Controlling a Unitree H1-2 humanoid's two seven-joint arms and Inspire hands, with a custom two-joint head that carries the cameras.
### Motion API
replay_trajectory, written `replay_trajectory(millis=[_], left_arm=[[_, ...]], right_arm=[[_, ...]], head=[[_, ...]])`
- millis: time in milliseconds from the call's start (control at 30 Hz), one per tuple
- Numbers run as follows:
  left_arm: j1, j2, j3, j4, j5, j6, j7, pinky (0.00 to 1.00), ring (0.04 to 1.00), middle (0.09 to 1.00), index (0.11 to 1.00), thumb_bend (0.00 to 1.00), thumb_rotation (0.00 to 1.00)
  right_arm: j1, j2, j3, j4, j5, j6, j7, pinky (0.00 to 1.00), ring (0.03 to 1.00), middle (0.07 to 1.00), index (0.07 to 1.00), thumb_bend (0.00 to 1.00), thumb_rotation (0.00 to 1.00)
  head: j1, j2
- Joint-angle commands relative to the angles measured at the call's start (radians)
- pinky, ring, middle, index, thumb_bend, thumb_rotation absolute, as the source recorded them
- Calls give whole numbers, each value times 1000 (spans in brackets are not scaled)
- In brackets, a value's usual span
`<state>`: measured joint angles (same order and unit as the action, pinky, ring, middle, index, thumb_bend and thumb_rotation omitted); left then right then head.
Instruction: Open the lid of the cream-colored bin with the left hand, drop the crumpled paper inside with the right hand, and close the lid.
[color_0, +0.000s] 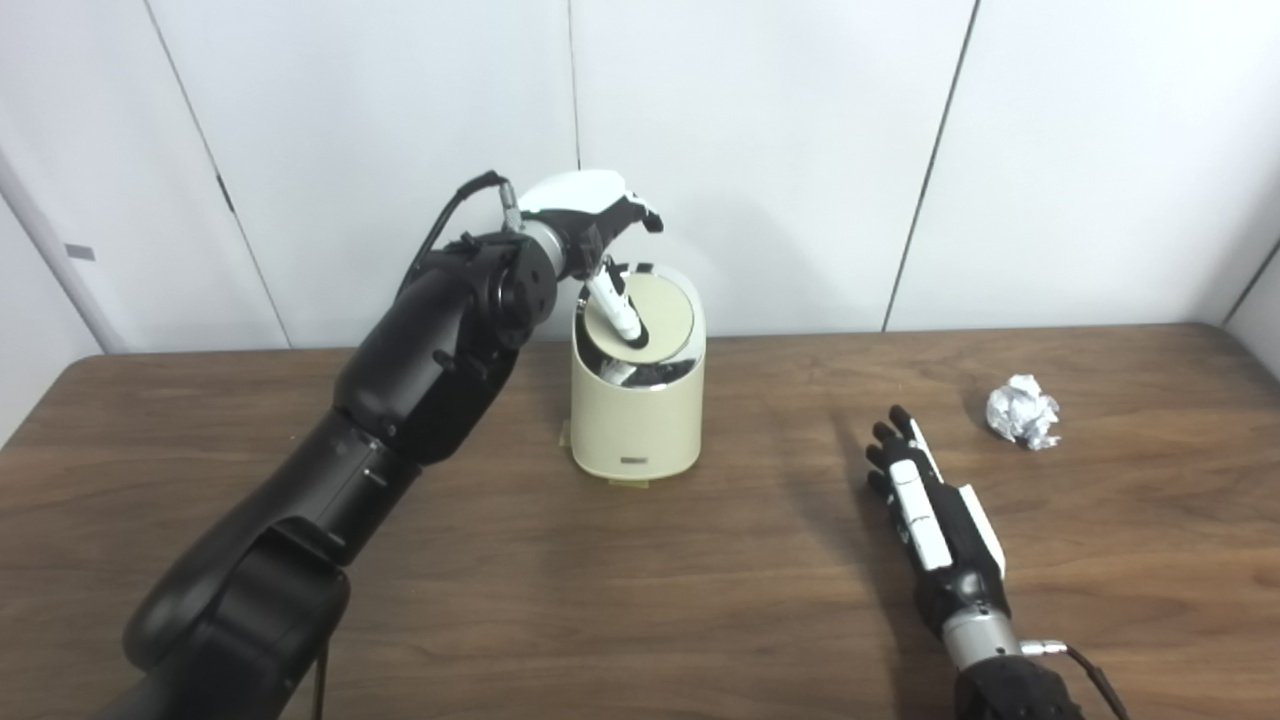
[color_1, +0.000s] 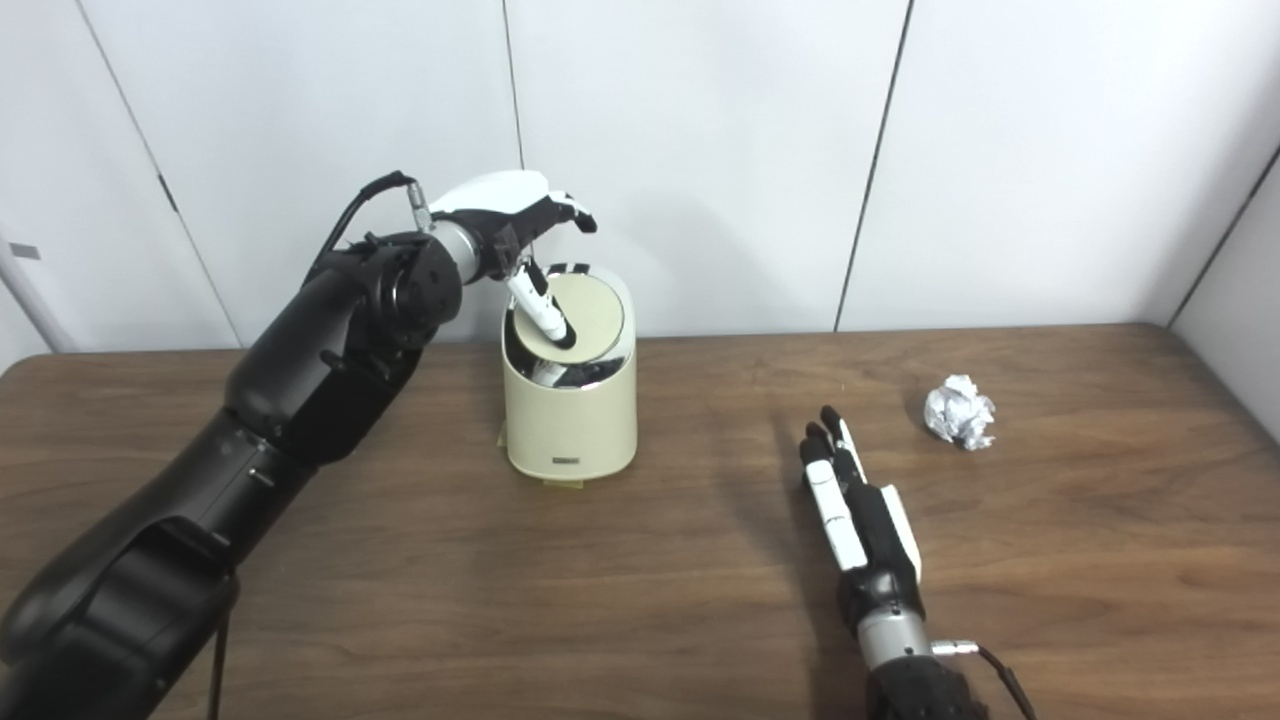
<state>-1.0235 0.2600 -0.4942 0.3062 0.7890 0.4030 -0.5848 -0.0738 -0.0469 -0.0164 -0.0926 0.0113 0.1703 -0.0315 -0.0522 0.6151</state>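
The cream-colored bin (color_0: 637, 400) stands upright toward the far edge of the wooden surface (color_0: 700, 600), left of centre, its round swing lid (color_0: 655, 318) shut within the chrome rim. The left hand (color_0: 590, 215) hangs above the bin's far-left side; one finger (color_0: 618, 308) points down and to the right and has its tip at the near part of the lid, while the others curl back, holding nothing. The crumpled paper (color_0: 1023, 411) lies on the surface well to the right of the bin. The right hand (color_0: 925, 500) hangs above the surface, fingers straight and close together, pointing away toward the far side, and grips nothing. From these fingertips the paper lies to the right and slightly farther off, near but apart. The right hand is much the nearer to the paper, so the pick-up probably calls for a short reach to the far right.
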Motion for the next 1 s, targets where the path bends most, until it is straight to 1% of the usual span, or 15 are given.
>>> replay_trajectory(millis=[0, 200, 267, 367, 433, 467, 567, 633, 667, 733, 800, 900, 967], left_arm=[[-57, 7, 8, -33, 16, 0, 18, 895, 995, 991, 925, 913, 114], [-55, 2, 7, -29, 13, -2, 23, 894, 991, 988, 920, 917, 108], [-54, 3, 4, -28, 14, -6, 23, 896, 988, 988, 921, 916, 107], [-50, 7, -12, -25, 28, -24, 32, 938, 982, 975, 922, 916, 102], [-47, 9, -23, -21, 40, -34, 39, 953, 982, 970, 925, 913, 100], [-44, 10, -29, -19, 47, -42, 47, 949, 978, 963, 923, 915, 93], [-37, 17, -70, 1, 103, -84, 96, 905, 961, 945, 914, 931, 100], [-34, 20, -100, 14, 142, -110, 118, 935, 971, 945, 917, 925, 98], [-32, 20, -108, 18, 154, -118, 123, 967, 983, 949, 924, 917, 97], [-25, 19, -126, 23, 180, -134, 136, 992, 996, 953, 930, 920, 93], [-15, 19, -136, 21, 202, -150, 150, 999, 993, 951, 929, 926, 80], [-4, 14, -143, 21, 225, -159, 161, 983, 988, 949, 928, 929, 72], [3, 10, -143, 22, 235, -163, 167, 956, 981, 946, 923, 942, 67]], right_arm=[[-19, 4, 6, -13, 2, 2, 13, 927, 949, 966, 1000, 542, 915], [-19, 7, 6, -16, 4, 7, 14, 929, 946, 965, 1000, 556, 909], [-19, 6, 8, -14, -2, 0, 11, 927, 944, 963, 1000, 556, 904], [-19, 3, 12, -13, -13, -7, 10, 921, 941, 963, 1000, 559, 916], [-20, 5, 8, -11, -3, -10, 14, 922, 946, 968, 1000, 553, 919], [-20, 5, 8, -11, -2, -8, 14, 929, 947, 970, 1000, 545, 899], [-21, 6, 9, -20, -9, 6, 11, 919, 941, 967, 1000, 541, 904], [-22, 6, 8, -18, -6, 6, 13, 922, 945, 967, 1000, 539, 907], [-22, 5, 7, -15, -3, 1, 15, 928, 948, 969, 1000, 540, 905], [-20, 3, 7, -15, -9, -1, 13, 927, 949, 968, 1000, 538, 909], [-18, 2, 9, -23, -18, 7, 9, 924, 950, 967, 1000, 549, 913], [-16, 2, 12, -33, -32, 16, 6, 903, 938, 961, 1000, 555, 929], [-16, 4, 8, -32, -25, 12, 10, 909, 942, 966, 1000, 554, 916]], head=[[-1, 2], [-5, 4], [-4, 5], [-6, 6], [-8, 7], [-8, 7], [-8, 7], [-8, 7], [-8, 7], [-12, 9], [-12, 12], [-12, 14], [-10, 15]])
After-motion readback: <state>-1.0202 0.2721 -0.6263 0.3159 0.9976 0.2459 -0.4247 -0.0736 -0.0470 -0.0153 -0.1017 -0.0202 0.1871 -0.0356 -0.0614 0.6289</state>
